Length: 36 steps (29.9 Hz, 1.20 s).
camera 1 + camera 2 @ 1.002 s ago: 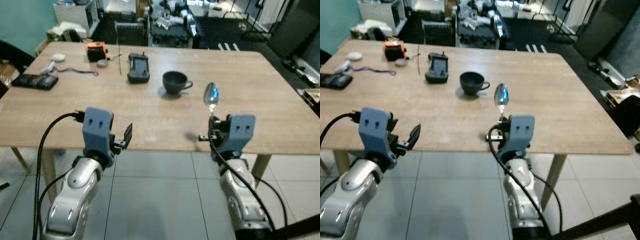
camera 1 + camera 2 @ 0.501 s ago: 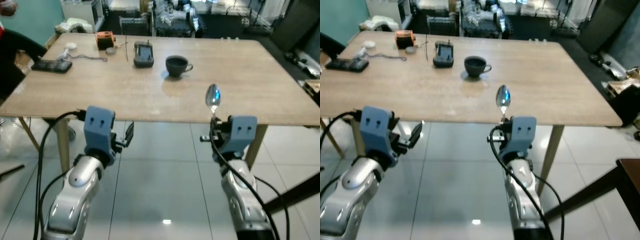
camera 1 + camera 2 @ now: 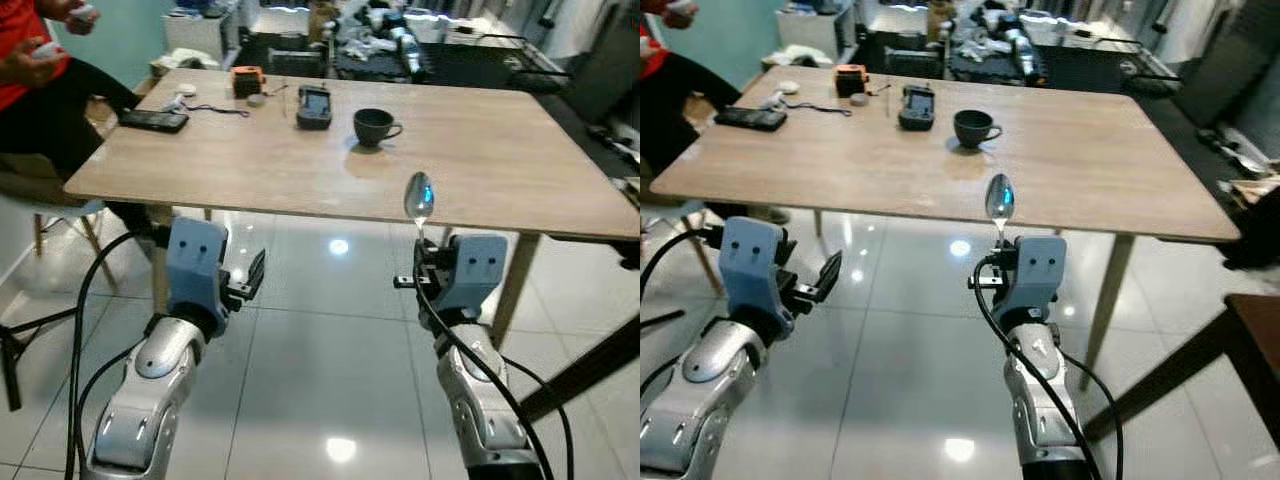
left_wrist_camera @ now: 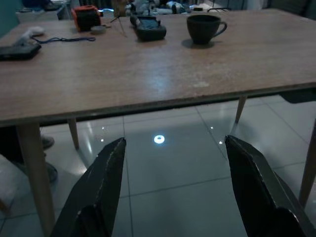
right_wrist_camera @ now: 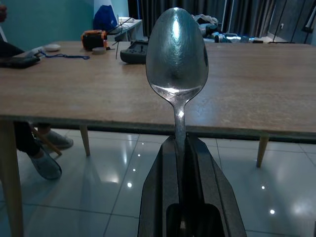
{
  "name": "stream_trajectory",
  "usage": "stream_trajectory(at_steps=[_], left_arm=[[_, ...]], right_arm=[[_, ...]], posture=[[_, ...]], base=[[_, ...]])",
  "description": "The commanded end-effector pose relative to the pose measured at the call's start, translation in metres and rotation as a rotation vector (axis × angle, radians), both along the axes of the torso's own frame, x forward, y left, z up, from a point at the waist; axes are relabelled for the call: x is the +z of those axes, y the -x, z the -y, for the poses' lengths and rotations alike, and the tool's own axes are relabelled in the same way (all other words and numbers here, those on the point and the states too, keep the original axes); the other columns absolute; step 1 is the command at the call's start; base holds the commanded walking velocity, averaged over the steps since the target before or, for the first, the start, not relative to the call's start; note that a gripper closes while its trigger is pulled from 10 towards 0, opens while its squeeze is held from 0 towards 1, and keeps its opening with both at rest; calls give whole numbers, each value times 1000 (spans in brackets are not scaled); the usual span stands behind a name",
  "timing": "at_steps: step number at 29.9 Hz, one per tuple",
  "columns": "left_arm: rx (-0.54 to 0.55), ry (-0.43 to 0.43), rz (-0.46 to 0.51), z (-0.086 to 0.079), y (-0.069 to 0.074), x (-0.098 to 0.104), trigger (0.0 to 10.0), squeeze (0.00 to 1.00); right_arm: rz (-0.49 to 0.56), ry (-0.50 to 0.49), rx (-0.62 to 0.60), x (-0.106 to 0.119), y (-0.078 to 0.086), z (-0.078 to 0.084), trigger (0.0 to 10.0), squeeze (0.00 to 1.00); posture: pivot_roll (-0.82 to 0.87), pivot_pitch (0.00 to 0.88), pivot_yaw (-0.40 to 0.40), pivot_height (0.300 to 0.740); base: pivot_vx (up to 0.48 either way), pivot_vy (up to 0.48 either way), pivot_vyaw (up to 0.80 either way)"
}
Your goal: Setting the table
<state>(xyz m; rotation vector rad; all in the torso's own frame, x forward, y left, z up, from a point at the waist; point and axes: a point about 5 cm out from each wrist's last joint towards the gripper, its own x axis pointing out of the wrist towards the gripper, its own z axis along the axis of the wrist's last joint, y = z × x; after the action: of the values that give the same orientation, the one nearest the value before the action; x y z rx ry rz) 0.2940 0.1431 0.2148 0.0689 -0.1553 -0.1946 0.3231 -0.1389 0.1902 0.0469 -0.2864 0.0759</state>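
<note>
The right gripper [image 5: 180, 148] pinches the spoon [image 5: 177, 54] handle tight, bowl sticking up. The left gripper [image 4: 175, 163] is wide open, holding nothing. Ahead, a dark cup [image 3: 375, 126] sits on the wooden table [image 3: 300, 170].

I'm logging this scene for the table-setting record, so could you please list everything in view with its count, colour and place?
Table: one, light wood, ahead of the robot.
Cup: one, dark, upright on the table past its middle, handle to the right.
Handheld device: one, dark, on the table left of the cup.
Orange object: one, at the far left part of the table.
Phone: one, black, flat near the table's left edge.
Spoon: one, silver, upright with its bowl on top, in the right gripper.
Person: one, red top, seated at the left.
Left gripper: black fingers, open, over the tiled floor short of the table.
Right gripper: black fingers, shut on the spoon's handle.
</note>
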Motion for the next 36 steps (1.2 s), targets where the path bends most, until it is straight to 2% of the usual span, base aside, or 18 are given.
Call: stream_trajectory(at_steps=[1, 19, 36], left_arm=[[-4, -3, -11, 1, 0, -3, 10000, 0], [-13, 11, -23, 3, 0, -4, 10000, 0], [-31, 20, -30, 7, 0, -4, 10000, 0]], right_arm=[[-5, -9, -3, -3, 2, 1, 10000, 0], [-17, -19, -9, -5, 3, 2, 10000, 0], [-26, -42, -19, -4, 0, 6, 10000, 0]], posture=[[91, 137, 39, 740], [89, 144, 39, 740], [84, 137, 36, 740]], base=[[0, 0, 0], [0, 0, 0], [0, 0, -777]])
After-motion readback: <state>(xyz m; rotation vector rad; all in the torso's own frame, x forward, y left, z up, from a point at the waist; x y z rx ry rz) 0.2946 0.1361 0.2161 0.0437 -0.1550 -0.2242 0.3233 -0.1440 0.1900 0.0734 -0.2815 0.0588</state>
